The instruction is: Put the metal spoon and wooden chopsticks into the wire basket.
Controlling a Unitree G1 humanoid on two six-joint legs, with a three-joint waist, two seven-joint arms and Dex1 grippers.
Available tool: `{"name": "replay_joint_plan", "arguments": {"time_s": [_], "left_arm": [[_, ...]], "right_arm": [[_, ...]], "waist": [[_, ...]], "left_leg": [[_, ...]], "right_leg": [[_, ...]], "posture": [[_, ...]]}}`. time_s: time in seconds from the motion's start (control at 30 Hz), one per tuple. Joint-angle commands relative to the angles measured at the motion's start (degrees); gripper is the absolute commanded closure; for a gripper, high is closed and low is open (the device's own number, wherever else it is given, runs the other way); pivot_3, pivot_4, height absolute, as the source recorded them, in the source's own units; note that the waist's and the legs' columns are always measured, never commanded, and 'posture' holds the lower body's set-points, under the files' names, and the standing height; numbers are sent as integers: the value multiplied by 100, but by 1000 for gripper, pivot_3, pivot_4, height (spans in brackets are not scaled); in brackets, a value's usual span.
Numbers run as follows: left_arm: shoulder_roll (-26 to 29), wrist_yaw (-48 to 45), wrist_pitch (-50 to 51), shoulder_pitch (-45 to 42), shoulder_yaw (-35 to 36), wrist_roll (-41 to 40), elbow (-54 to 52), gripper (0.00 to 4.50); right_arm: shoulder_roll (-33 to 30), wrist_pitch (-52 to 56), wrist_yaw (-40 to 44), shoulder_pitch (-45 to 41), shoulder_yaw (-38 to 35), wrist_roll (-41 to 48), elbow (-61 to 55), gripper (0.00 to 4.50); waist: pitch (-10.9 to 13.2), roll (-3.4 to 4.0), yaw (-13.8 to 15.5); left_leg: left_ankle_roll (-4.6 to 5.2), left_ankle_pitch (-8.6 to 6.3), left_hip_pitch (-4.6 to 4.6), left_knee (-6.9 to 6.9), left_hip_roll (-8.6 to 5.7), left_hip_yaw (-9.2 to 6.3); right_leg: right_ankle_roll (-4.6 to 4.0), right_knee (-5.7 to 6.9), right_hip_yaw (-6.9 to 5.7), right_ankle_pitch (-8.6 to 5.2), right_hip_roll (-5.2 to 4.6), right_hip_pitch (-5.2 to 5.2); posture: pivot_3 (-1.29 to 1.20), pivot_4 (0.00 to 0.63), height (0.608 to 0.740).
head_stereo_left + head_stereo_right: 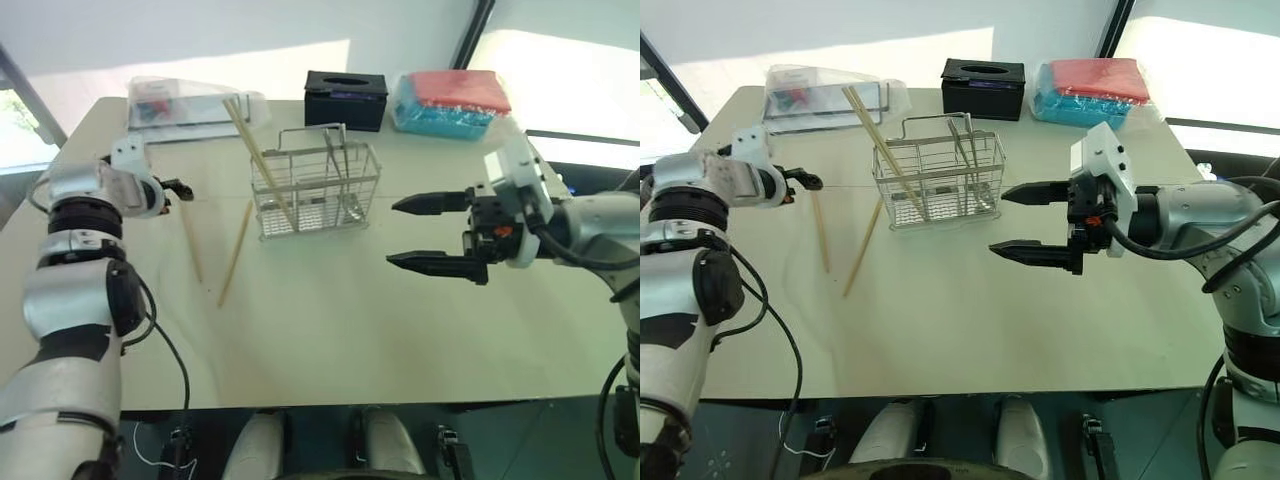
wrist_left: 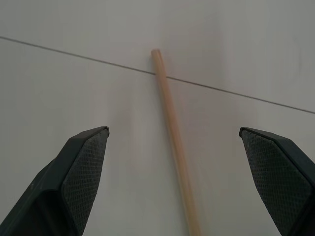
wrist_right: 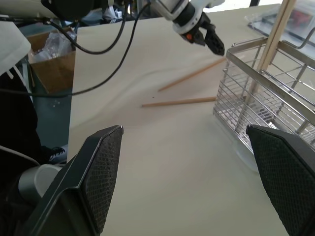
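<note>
Left end effector [image 1: 180, 188]: left-centre of the head view, fingers spread wide, holding nothing; hovers over one end of a chopstick.
Right end effector [image 1: 420, 233]: right-centre, fingers spread, empty, clear of everything.
Wooden chopsticks [image 1: 236, 251]: two loose on the counter [image 1: 330, 330], left of centre; others lean in the wire basket [image 1: 318, 192].
Metal spoon [image 1: 350, 205]: inside the basket.
</note>
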Motion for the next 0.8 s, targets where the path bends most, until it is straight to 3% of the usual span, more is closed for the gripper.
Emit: {"name": "replay_joint_plan", "arguments": {"time_s": [0.03, 0.3, 0.6, 0.7, 0.8], "left_arm": [[-17, 517, -392, -281, 222, 82, 279, 0], [-392, 609, -930, -178, 429, 83, 767, 0], [-361, 833, -1214, 8, 560, 142, 959, 0], [-351, 825, -1148, 37, 580, 158, 974, 837], [-353, 835, -1125, 34, 595, 170, 975, 2432]], "right_arm": [[-128, 21, -82, 191, -270, 233, -322, 365], [-100, 103, -522, 338, -438, 557, -445, 365], [-74, 17, -948, 571, -484, 790, -630, 365], [-105, 6, -1015, 555, -532, 852, -562, 327], [-118, -15, -1040, 564, -535, 851, -548, 327]], "waist": [[0, -1, 4], [-5, -14, 18], [-6, -14, 0], [-6, -14, 0], [-6, -14, 5]], "left_leg": [[0, 0, 0, 0, -1, 1], [-1, -1, -1, 7, -20, 3], [-1, -1, 1, 5, -18, 8], [-1, -1, 3, 6, -18, 9], [0, 0, 3, 5, -18, 9]], "right_leg": [[0, 0, 0, 0, -4, 0], [18, -7, -9, 10, -38, 10], [19, -6, -12, 10, -40, 8], [19, -4, -12, 11, -40, 8], [19, -5, -12, 11, -38, 8]], "posture": [[0, 150, 667], [0, 150, 667], [0, 150, 667], [0, 150, 667], [0, 150, 667]]}}
